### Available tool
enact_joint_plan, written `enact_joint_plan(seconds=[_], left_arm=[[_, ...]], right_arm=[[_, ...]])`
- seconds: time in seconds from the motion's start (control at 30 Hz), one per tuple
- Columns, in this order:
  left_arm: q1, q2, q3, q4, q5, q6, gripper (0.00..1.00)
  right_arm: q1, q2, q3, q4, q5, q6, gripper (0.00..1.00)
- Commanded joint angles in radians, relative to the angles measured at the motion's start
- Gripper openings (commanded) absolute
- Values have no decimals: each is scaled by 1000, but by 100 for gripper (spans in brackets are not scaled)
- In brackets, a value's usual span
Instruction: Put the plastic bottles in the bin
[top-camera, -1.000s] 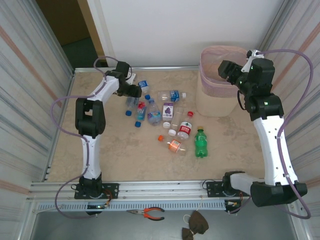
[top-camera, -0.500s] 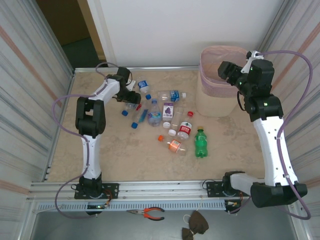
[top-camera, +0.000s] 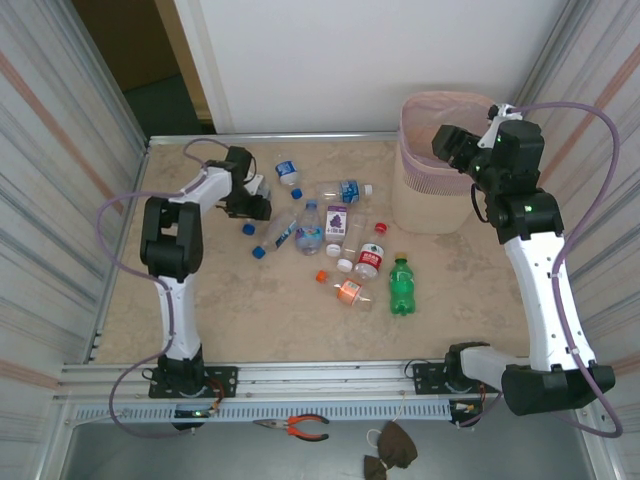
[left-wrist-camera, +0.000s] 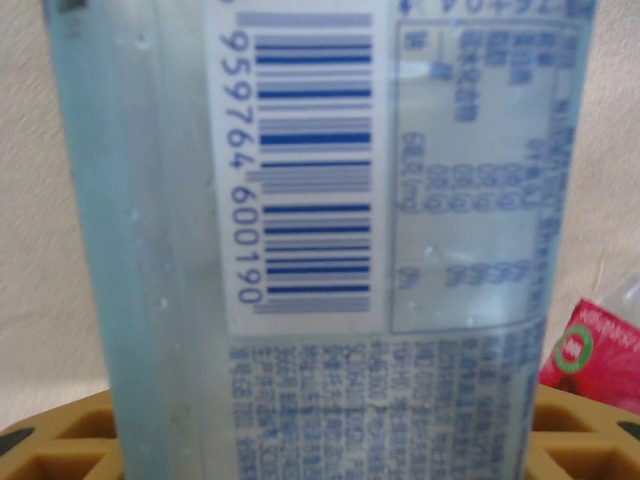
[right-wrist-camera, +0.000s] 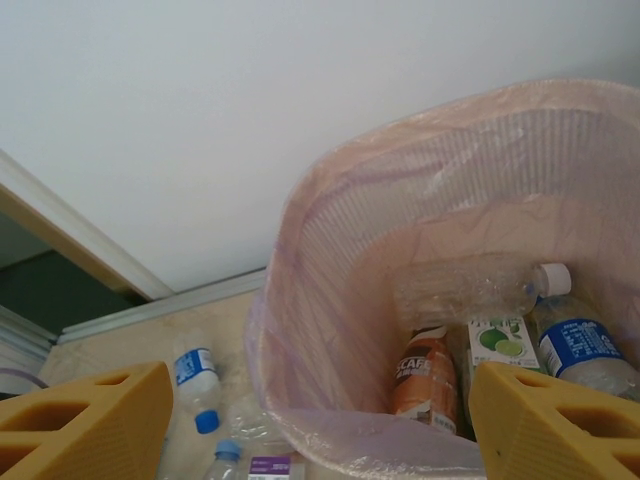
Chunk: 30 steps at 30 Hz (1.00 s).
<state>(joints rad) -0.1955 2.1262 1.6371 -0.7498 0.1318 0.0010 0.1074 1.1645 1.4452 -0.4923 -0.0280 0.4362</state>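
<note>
Bottles of plastic (right-wrist-camera: 428, 375) lie inside the pale pink tapered plastic bin with a mesh-patterned wall (right-wrist-camera: 330, 300), which stands at the far right of the beige marbled tabletop (top-camera: 250, 310): a crushed clear bottle with a white cap (right-wrist-camera: 470, 288), a brown-orange bottle (right-wrist-camera: 425, 385), a bottle with a green lime label (right-wrist-camera: 497, 345) and a clear bottle with a blue label (right-wrist-camera: 580, 355); the right gripper (top-camera: 447, 145) hovers over the bin's rim, jaws wide with nothing between them; the left gripper (top-camera: 255, 207) is low at the far left, its yellow fingers (left-wrist-camera: 60, 445) pressed against both sides of a clear plastic bottle with a white barcode label (left-wrist-camera: 320, 200); a green plastic bottle (top-camera: 401, 285) and a red-labelled clear bottle (top-camera: 369, 258) lie among others on the tabletop, outside the bin and to its left.
</note>
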Motion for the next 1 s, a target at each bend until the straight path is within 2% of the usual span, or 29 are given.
enact_joint_plan(seconds=[0.0,0.23,0.37,0.47,0.7,0.97], left_arm=[[11,-94,-46,28,1,-8,56],[25,-222,-136,82,60,-33,54],[33,-335,-201,152,160,-44,54],[33,-428,-258,228,278,-48,53],[31,-644,-402,471,566,-96,50],[-1,-842,-508,772,759,-178,49]], right_arm=[[9,4,-13,35,-15,14,77],[14,3,-18,45,-35,19,77],[14,-3,-39,81,-88,19,79],[14,-9,-56,118,-144,19,80],[15,-29,-114,250,-365,1,83],[43,-46,-146,419,-644,-18,85]])
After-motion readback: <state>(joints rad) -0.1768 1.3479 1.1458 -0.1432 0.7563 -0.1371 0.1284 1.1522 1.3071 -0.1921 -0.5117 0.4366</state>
